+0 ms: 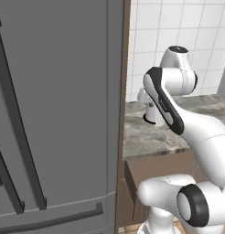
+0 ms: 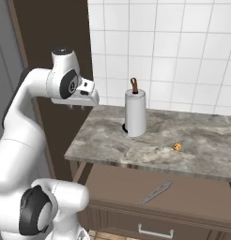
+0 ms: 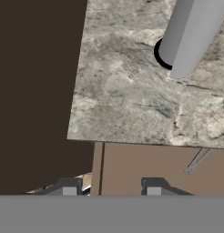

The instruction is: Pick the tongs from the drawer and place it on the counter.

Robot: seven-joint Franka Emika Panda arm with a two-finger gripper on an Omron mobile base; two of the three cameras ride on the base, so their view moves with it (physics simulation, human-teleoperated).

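The brown wooden drawer [image 2: 118,186] stands pulled out under the counter [image 2: 202,140], its silver bar handle low on the front. The slender pale-grey tongs [image 2: 156,192] lie slanted on the drawer floor, right of centre. My gripper [image 2: 78,107] hovers above the counter's left end, well up and left of the tongs, pointing down. In the hand view its fingertips [image 3: 69,190] stand apart with nothing between them, so the gripper [image 3: 111,190] is open. That view takes in the counter [image 3: 127,91], the drawer [image 3: 145,166] below its edge and the tongs [image 3: 197,162] at the right.
A white paper-towel roll [image 2: 135,115] stands upright on the counter, just right of the gripper, and reaches into the hand view as a roll [image 3: 191,36] at top right. A small round brown item [image 2: 177,146] lies further right. The grey fridge [image 1: 55,114] and a dark wooden panel bound the left side.
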